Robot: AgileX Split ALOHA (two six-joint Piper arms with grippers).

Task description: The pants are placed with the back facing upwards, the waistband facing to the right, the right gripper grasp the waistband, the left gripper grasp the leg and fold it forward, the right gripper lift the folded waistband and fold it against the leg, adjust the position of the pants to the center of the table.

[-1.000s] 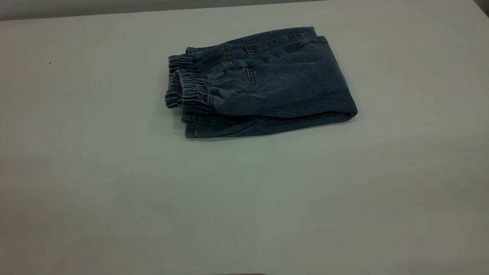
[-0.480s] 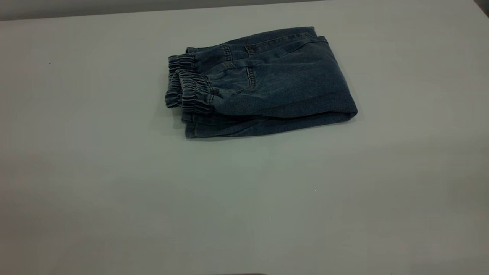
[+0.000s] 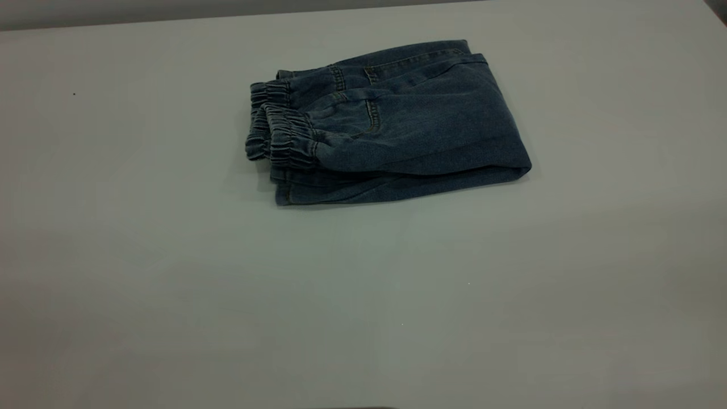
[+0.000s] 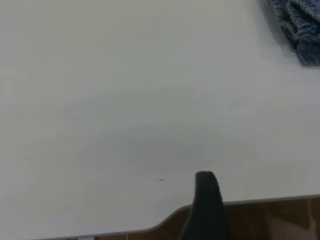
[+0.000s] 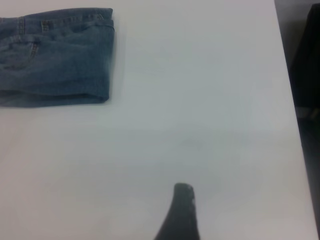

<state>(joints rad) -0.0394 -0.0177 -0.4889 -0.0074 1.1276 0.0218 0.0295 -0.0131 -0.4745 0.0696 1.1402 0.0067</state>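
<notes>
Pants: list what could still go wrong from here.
1. The pants lie folded toward the far side of the table, so a push to centre them could undo the fold.
2. The waistband bunches loosely on top and may spring open if nudged.
3. Both pincers sit away from the cloth near the table's edges; any regrasp needs a long reach.

One pair of pants [image 3: 392, 122] lies folded on one table [image 3: 170, 255]. One gathered waistband [image 3: 281, 136] shows at the fold's left end in the exterior view, bunched into two ruched ridges. Two rows of tan stitching cross the upper denim. One dark jaw tip of the left gripper [image 4: 206, 200] appears in the left wrist view. One dark jaw tip of the right gripper [image 5: 182, 210] appears in the right wrist view.
</notes>
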